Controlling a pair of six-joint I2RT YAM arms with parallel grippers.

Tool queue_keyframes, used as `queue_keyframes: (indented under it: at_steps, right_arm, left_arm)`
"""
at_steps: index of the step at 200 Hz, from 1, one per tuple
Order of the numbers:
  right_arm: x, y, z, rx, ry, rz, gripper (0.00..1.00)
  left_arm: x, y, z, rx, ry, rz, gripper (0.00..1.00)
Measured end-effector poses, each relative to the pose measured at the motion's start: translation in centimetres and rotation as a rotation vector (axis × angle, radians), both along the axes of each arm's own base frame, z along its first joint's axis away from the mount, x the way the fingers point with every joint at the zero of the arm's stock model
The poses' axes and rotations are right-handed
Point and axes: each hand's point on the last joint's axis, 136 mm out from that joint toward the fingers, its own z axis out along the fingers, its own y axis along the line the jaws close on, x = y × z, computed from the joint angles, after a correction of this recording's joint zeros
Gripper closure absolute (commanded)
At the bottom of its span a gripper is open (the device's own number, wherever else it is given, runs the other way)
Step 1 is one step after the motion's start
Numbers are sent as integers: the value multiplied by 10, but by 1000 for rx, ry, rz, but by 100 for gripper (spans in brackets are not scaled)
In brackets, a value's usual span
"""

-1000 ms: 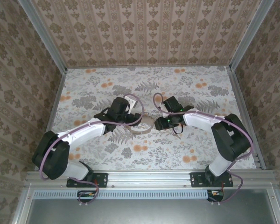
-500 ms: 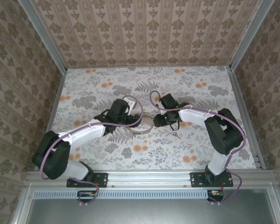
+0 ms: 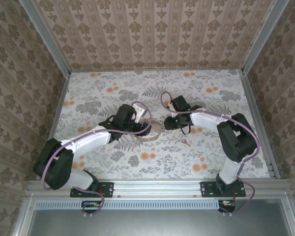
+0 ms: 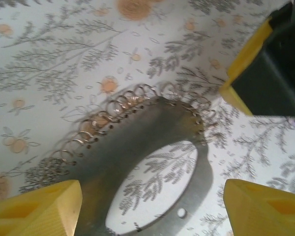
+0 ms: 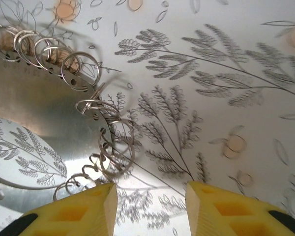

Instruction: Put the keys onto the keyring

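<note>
The keyring (image 4: 122, 104) is silvery-brown, its plate (image 4: 137, 147) dull grey, the tablecloth (image 4: 54, 44) white with grey ferns, orange flowers.

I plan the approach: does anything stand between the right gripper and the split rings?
Nothing visible does. Bare floral tablecloth lies between the open right gripper and the split rings on the metal plate.
</note>
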Motion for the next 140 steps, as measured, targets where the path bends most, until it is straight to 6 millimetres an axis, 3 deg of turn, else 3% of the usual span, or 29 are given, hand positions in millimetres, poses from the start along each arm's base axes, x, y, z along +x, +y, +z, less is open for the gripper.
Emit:
queue_keyframes:
  at_steps: [44, 90, 140]
  right_arm:
    - [-2, -25, 42, 88, -71, -105, 45]
    - [-18, -41, 38, 167, -28, -197, 38]
    - [-25, -43, 43, 226, -24, -224, 37]
  left_arm:
    - [-13, -30, -6, 38, 50, -179, 48]
    - [-20, -51, -28, 100, 118, -298, 60]
    - [-19, -64, -45, 146, 150, -362, 64]
